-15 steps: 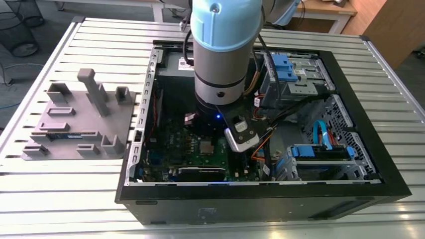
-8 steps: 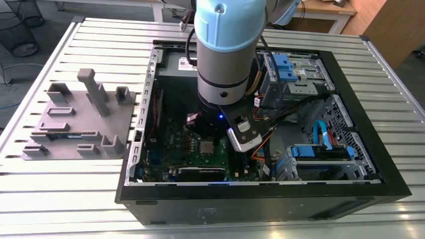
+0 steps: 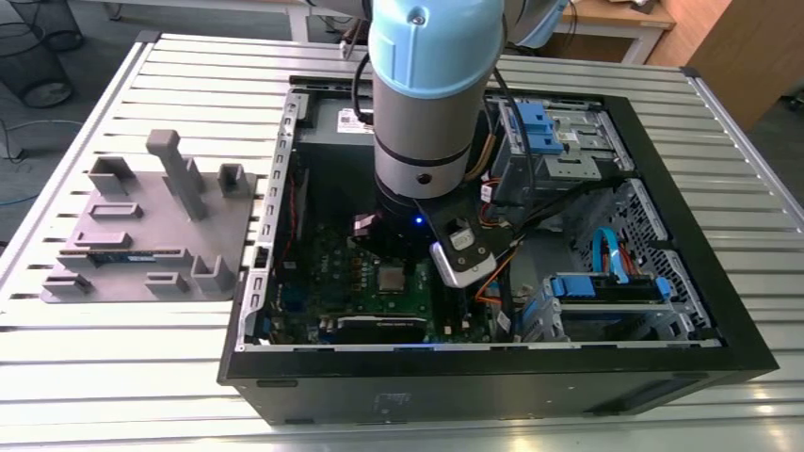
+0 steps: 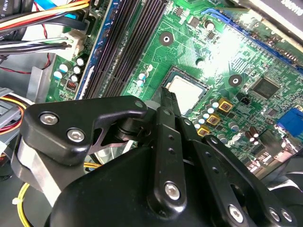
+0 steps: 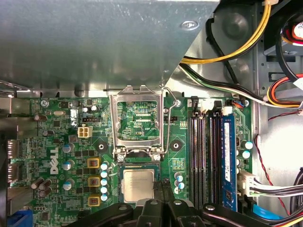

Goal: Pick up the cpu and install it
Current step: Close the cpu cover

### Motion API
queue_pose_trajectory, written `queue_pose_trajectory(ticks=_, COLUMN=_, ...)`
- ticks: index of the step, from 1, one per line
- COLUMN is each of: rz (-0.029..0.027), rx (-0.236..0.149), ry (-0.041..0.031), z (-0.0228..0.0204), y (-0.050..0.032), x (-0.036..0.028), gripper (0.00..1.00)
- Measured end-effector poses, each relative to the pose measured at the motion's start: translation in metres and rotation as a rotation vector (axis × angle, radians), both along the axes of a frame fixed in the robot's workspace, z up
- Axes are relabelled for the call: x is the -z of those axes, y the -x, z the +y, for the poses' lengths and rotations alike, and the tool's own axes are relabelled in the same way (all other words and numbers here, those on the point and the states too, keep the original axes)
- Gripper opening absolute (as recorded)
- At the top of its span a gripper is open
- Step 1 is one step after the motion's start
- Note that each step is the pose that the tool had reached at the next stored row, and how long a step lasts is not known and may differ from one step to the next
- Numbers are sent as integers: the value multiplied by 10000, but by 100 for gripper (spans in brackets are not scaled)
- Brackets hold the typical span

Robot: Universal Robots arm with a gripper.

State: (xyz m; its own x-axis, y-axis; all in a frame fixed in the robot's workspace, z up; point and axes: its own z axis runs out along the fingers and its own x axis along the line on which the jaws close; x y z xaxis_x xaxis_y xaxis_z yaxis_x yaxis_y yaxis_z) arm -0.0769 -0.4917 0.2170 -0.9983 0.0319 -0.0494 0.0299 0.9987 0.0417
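Observation:
The cpu [image 5: 138,184], a silver square chip, lies flat in its socket on the green motherboard [image 5: 57,142]; it also shows in the second wrist view [image 4: 183,91] and in the exterior view [image 3: 392,278]. The metal socket frame [image 5: 137,118] stands swung up beyond it. My gripper [image 5: 162,188] hovers just beside the chip's edge, its black fingers [image 4: 168,106] pressed together with nothing between them. It does not touch the cpu.
The open computer case [image 3: 503,372] lies on a slatted metal table [image 3: 126,377]. Memory slots [image 5: 206,156] and a bundle of cables [image 5: 236,52] run beside the socket. A grey fixture plate [image 3: 145,226] sits at the exterior view's left. Drive cages [image 3: 603,292] fill the case's other side.

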Motion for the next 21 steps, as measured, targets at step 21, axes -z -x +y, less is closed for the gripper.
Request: queue_pose_trajectory(ticks=21, rz=-1, rx=-85, ry=-3, z=153, y=-131, x=3, gripper=11)
